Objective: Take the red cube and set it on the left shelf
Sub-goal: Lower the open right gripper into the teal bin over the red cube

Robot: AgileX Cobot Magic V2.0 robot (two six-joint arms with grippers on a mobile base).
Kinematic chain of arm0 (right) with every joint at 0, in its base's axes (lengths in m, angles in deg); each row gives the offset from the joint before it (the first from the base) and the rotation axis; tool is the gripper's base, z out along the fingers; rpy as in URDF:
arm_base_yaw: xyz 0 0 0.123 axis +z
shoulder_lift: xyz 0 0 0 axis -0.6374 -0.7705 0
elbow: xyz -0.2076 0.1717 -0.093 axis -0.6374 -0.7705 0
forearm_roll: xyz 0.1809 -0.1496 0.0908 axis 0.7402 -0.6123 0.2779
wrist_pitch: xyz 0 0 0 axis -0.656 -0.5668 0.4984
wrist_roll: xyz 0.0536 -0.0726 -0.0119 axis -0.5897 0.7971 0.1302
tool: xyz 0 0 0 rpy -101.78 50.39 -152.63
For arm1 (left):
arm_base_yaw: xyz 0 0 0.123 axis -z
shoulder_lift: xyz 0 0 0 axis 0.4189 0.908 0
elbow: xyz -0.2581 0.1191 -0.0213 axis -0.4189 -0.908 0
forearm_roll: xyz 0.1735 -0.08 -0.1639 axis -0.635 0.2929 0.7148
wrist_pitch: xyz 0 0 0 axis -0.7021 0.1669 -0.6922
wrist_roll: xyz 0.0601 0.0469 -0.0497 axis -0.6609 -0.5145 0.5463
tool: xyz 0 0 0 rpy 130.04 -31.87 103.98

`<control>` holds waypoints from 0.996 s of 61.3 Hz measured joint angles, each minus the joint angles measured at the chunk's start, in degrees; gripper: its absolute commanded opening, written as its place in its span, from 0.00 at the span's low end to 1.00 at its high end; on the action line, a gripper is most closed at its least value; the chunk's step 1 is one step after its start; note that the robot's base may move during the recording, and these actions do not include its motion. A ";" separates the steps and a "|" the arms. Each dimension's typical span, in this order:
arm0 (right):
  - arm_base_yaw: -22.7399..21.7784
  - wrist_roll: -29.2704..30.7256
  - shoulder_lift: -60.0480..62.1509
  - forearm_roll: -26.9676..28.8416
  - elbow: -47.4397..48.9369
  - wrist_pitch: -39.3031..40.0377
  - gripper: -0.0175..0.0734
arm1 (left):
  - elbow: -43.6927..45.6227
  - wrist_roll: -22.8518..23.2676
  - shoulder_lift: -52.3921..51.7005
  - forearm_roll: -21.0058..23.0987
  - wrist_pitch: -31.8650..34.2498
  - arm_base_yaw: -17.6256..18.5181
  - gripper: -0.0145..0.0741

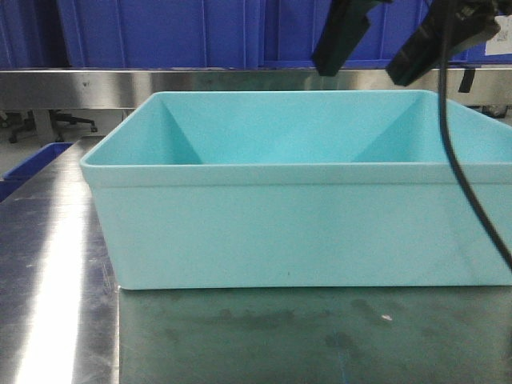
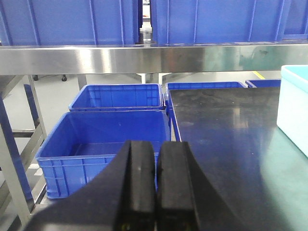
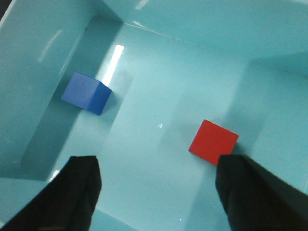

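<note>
The red cube [image 3: 213, 142] lies on the floor of the teal bin [image 3: 38, 57], just ahead of the right finger of my right gripper [image 3: 158, 163]. That gripper is open and empty, hovering above the bin floor. In the front view it [image 1: 364, 72] hangs over the bin's back right part, and the bin wall [image 1: 304, 232] hides the cube. My left gripper [image 2: 157, 149] is shut and empty, off to the left of the bin [image 2: 294, 106], facing the steel shelf [image 2: 144, 58].
A blue cube [image 3: 86, 93] lies near the bin's far left corner. Blue crates [image 2: 110, 144] stand on the floor beside the dark steel table [image 2: 226, 144]. More blue crates [image 2: 72, 21] sit on the shelf. A black cable [image 1: 464, 184] hangs over the bin's right side.
</note>
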 measured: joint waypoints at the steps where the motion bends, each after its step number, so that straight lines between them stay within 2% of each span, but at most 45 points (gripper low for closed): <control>1: 0.00 -0.86 -0.37 0.11 0.15 0.00 0.86 | 0.00 0.00 0.00 0.00 0.00 0.00 0.28; 10: 0.00 -5.96 -3.45 0.14 2.58 -1.23 0.86 | 0.00 0.00 0.00 0.00 0.00 0.00 0.28; 20: 0.00 -9.72 -8.77 -0.34 8.27 -6.88 0.86 | 0.00 0.00 0.00 0.00 0.00 0.00 0.28; 28: 0.00 -12.37 -13.57 -3.67 14.13 -14.93 0.86 | 0.00 0.00 0.00 0.00 0.00 0.00 0.28; 37: 0.00 -15.65 -16.77 -8.71 18.07 -20.51 0.86 | 0.00 0.00 0.00 0.00 0.00 0.00 0.28; 45: 0.00 -18.62 -17.76 -11.26 18.57 -21.50 0.86 | 0.00 0.00 0.00 0.00 0.00 0.00 0.28; 61: 0.00 -20.26 -23.08 -11.26 18.68 -21.35 0.86 | 0.00 0.00 0.00 0.00 0.00 0.00 0.28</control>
